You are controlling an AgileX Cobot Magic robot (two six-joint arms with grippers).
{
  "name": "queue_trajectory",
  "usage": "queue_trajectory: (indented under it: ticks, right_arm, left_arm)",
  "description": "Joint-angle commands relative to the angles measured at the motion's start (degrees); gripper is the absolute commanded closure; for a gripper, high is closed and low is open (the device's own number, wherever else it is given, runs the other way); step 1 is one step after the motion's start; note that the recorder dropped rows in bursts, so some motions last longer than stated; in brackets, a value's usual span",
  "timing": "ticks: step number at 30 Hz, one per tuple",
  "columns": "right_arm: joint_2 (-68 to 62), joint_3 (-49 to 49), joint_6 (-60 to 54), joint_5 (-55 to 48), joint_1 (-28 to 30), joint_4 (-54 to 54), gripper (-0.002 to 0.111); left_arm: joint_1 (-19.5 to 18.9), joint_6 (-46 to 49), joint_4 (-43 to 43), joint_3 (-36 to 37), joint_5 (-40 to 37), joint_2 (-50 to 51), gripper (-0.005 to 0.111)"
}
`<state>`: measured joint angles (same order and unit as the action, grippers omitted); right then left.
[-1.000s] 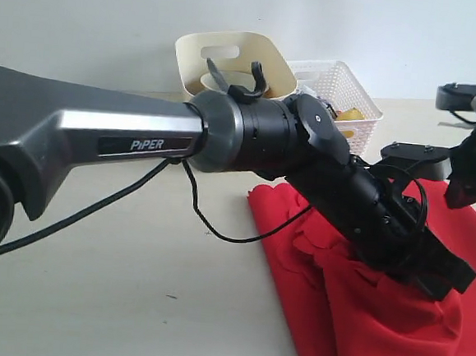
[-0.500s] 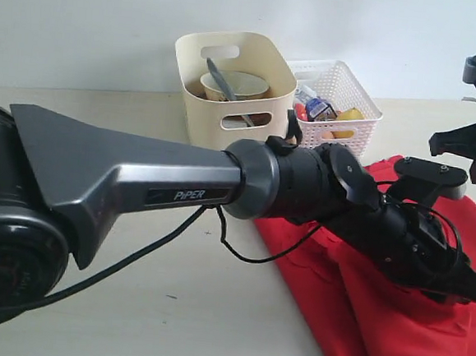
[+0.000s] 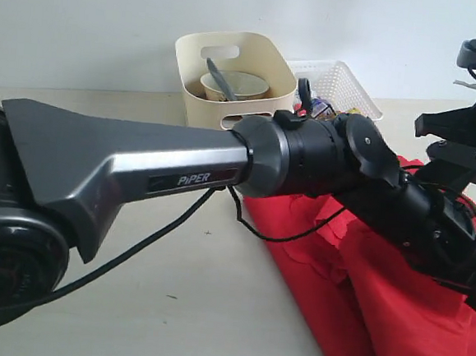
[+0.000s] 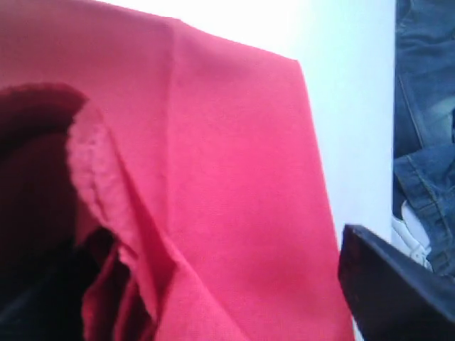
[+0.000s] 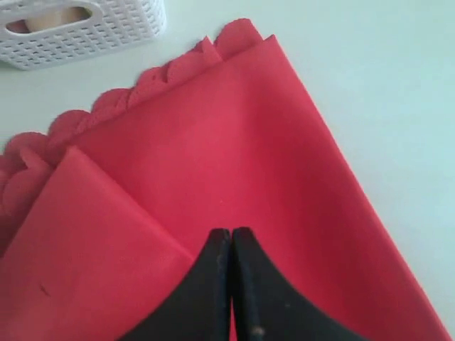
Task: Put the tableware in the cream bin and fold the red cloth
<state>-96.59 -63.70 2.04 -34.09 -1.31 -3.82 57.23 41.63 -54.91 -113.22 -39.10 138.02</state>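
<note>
The left hand [image 4: 199, 284] is hovering spread around loose folds of the red cloth [image 3: 359, 319]. The right hand [image 5: 231, 238] is hovering pressed together, empty. Lifting the left could snag and undo the fold.

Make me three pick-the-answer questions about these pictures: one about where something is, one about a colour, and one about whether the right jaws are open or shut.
1. Where is the bowl?
A. in the bin
B. in the basket
C. on the table

2. What colour is the cloth?
A. blue
B. red
C. green

3. How are the right jaws?
A. wide open
B. shut
C. gripping a cup

Answers:
1 A: the bowl sits inside the cream bin at the back.
2 B: the cloth is bright red all over.
3 B: the right wrist view shows the two tips pressed together, with nothing seen between them.
</note>
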Motion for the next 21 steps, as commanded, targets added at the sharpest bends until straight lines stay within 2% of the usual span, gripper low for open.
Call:
queue_trajectory:
  ticks: [1, 4, 6, 13, 17, 21]
  right_arm:
    - [1.2, -0.2, -2.4, 2.4, -0.1, -3.2, 0.108]
    - [3.3, -0.2, -2.4, 2.8, -0.1, -3.4, 0.108]
    - [4.6, -0.2, -2.4, 2.8, -0.1, -3.4, 0.108]
    - [5.5, -0.2, -9.8, 1.3, -0.1, -11.4, 0.108]
    - [5.5, -0.2, -9.8, 1.0, -0.1, -11.4, 0.108]
    - [5.5, -0.2, -9.9, 0.6, -0.1, -11.4, 0.108]
  left_arm:
    - [4.0, 2.6, 0.4, -2.8, -2.7, -0.1, 0.025]
    - [6.2, 4.6, 3.8, -2.8, -1.0, -0.1, 0.025]
    - [6.5, 2.2, 7.9, -2.8, -1.5, 0.0, 0.025]
    - [6.9, -14.4, 26.8, -2.8, -1.4, 0.0, 0.025]
    - [6.9, -16.8, 21.5, -4.2, 4.5, 0.3, 0.018]
    - [7.0, -16.8, 21.1, -5.9, 2.8, 0.6, 0.012]
